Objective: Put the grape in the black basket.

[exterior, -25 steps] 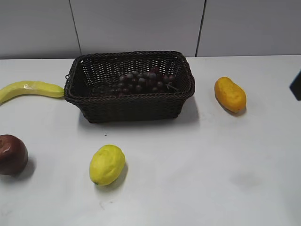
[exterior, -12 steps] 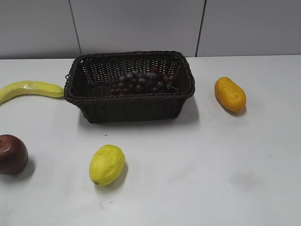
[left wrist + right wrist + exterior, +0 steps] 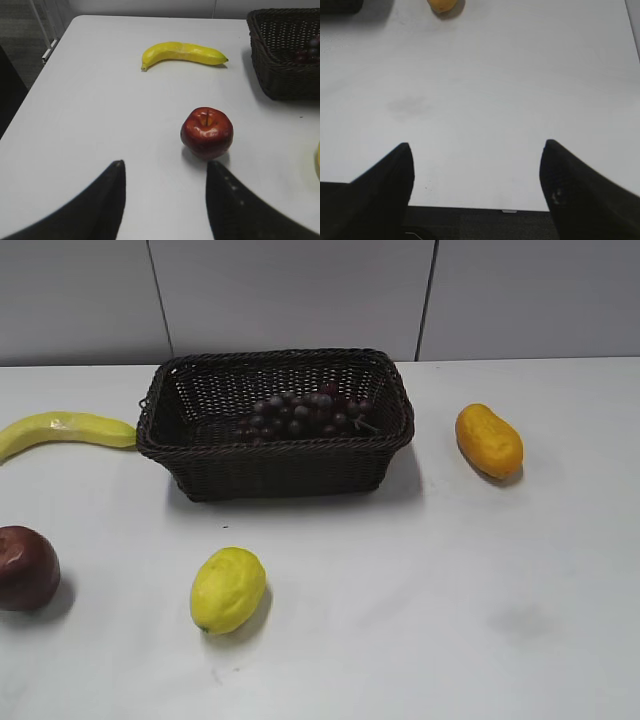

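Note:
The grape [image 3: 305, 413], a bunch of dark red-purple berries, lies inside the black basket [image 3: 275, 475] at the back middle of the table. The left wrist view shows the basket's corner [image 3: 280, 80] with a few grapes [image 3: 307, 50] inside. Neither gripper shows in the exterior view. My left gripper [image 3: 165, 167] is open and empty over the table's left part, just short of a red apple. My right gripper [image 3: 476, 150] is open and empty above the table's front edge at the right, far from the basket.
A banana [image 3: 60, 430] lies left of the basket, a dark red apple [image 3: 25, 568] at the front left, a lemon [image 3: 228, 589] in front of the basket, an orange-yellow fruit [image 3: 488, 440] to its right. The table's front edge [image 3: 480, 207] shows below the right gripper.
A dark part of the right arm at the exterior view's right edge one second ago has gone out of view. The grape, basket and fruits have not moved.

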